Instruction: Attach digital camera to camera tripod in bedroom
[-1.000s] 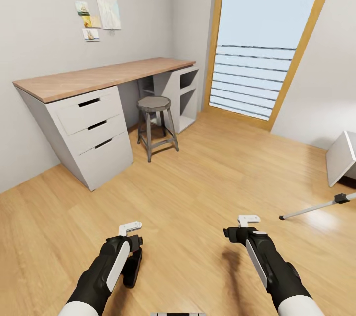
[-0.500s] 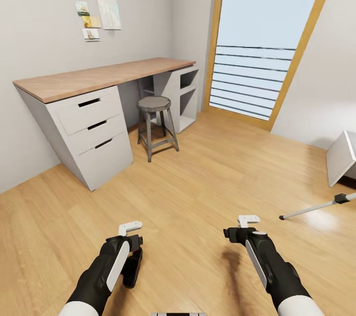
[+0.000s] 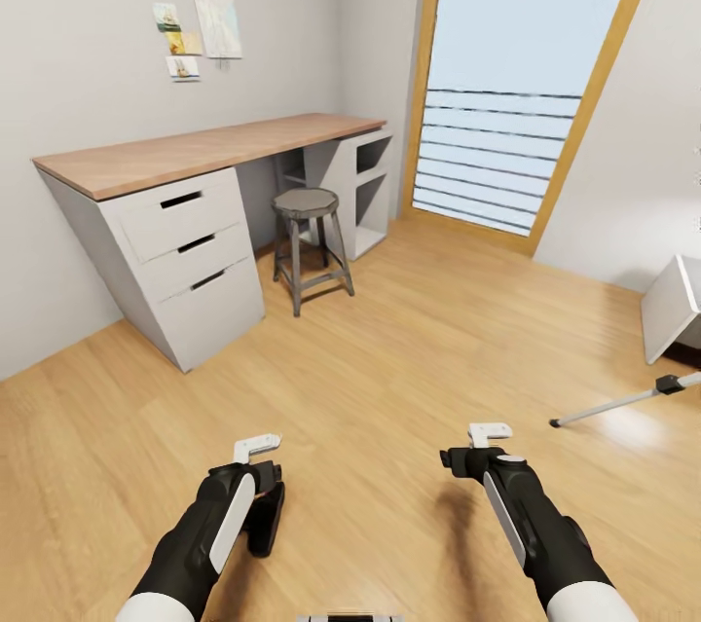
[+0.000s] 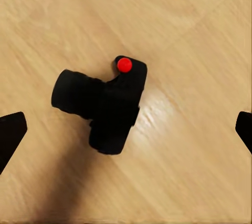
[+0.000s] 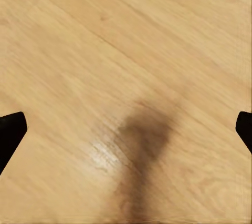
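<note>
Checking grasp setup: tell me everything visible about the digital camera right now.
The digital camera is a small, matte black body with a stubby cylindrical lens barrel projecting to one side and a round red button on its top corner. It lies on the light wood floor, untouched, between and below the spread fingertips of the open left gripper. In the head view it sits partly hidden under that gripper.

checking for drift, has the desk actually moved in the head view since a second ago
No. The desk, stool and tripod leg shifted slightly together while the window barely changed, so the camera moved, not the desk.
</note>
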### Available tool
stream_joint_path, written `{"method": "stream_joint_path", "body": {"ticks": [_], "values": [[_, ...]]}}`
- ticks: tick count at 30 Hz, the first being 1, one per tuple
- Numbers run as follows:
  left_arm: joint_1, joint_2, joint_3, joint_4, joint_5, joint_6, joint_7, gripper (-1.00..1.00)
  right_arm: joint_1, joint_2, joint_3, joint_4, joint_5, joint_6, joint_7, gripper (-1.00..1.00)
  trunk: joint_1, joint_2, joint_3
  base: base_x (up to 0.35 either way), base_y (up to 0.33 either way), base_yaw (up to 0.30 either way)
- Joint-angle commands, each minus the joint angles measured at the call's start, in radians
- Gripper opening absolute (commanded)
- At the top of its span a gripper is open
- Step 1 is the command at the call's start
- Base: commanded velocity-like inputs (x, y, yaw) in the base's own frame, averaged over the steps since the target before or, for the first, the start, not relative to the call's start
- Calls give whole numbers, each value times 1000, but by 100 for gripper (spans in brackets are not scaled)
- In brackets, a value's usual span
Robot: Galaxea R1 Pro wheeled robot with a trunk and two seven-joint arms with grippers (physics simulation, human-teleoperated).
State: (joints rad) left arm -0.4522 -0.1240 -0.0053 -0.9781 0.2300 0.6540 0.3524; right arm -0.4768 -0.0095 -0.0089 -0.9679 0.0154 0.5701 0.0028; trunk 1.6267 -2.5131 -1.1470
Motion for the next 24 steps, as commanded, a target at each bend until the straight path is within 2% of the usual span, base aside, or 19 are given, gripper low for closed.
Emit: {"method": "stream_joint_path", "body": {"ticks": [1,7,24], "values": [[0,0,-1,-1,10,3,8,100,0,0,0,-2,1,5,0,100,-1,0,-1,-211,107,0],[0,0,-2,-2,9,3,8,100,0,0,0,-2,0,5,0,100,-1,0,-1,-102,52,0],[0,0,-3,-4,9,3,8,100,0,0,0,0,0,5,0,100,-1,0,-1,-9,4,0]]}}
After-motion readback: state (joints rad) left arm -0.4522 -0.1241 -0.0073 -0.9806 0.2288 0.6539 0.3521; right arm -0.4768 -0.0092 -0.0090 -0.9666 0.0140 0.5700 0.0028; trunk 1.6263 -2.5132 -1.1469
